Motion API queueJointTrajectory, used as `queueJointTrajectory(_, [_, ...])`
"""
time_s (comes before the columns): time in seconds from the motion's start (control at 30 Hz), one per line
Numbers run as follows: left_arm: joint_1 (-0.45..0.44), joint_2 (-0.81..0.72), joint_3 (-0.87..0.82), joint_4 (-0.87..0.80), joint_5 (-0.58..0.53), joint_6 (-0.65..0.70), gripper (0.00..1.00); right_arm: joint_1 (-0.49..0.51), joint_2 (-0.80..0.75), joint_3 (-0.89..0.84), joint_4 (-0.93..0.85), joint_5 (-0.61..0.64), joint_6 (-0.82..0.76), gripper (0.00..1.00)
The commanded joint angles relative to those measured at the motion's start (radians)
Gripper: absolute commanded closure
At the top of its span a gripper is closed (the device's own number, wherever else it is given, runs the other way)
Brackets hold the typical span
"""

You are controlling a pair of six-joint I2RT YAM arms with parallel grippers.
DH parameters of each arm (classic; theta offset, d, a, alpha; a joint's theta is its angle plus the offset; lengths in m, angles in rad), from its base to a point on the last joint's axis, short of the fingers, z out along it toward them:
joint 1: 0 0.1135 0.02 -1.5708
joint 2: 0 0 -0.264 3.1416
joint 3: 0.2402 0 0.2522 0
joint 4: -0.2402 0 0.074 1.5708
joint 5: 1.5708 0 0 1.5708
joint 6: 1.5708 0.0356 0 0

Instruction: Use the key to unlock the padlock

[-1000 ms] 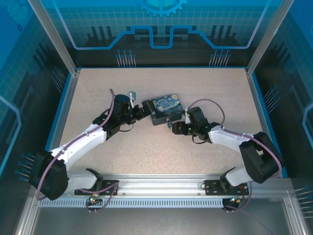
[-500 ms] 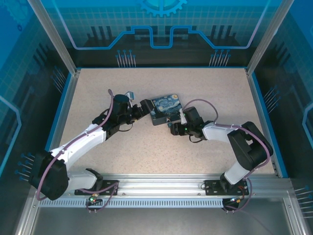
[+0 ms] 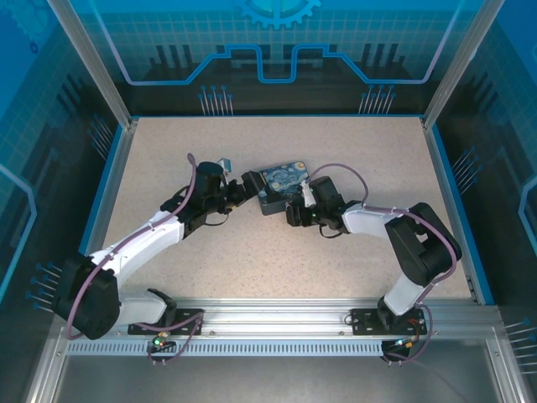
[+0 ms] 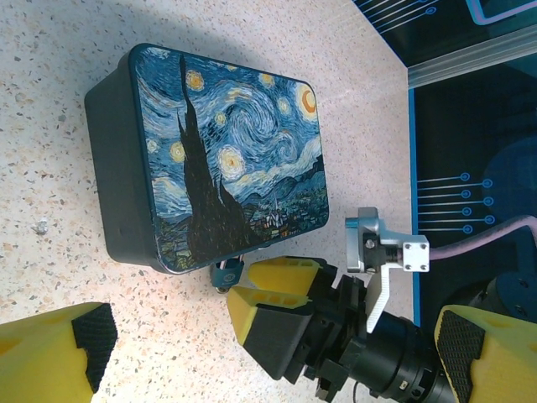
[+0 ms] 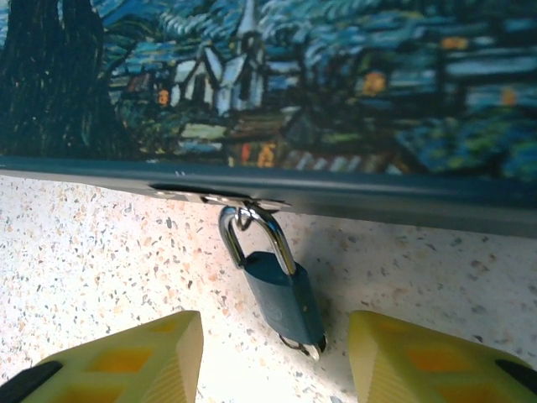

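Right gripper (image 3: 293, 215) has moved in closer to the tin (image 4: 235, 151) vs 1 s ago; its jaws are partway apart w/ a pad on each side of the padlock (image 5: 281, 298), neither touching it. Padlock hangs by its shackle from the tin's front edge, body tilted, resting on the table (image 3: 252, 260). Left gripper (image 3: 250, 185) is held well above the table, near the tin's left end, jaws wide, holding nothing.
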Motion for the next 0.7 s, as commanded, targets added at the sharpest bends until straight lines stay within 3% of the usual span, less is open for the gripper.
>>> queueJointTrajectory(0.0, [0.012, 0.004, 0.01, -0.013, 0.027, -0.011, 0.01, 0.017, 0.027, 0.036, -0.011, -0.024, -0.017, 0.51])
queueJointTrajectory(0.67, [0.019, 0.011, 0.027, -0.012, 0.051, -0.007, 0.01, 0.027, 0.083, 0.061, -0.017, -0.022, -0.015, 0.58])
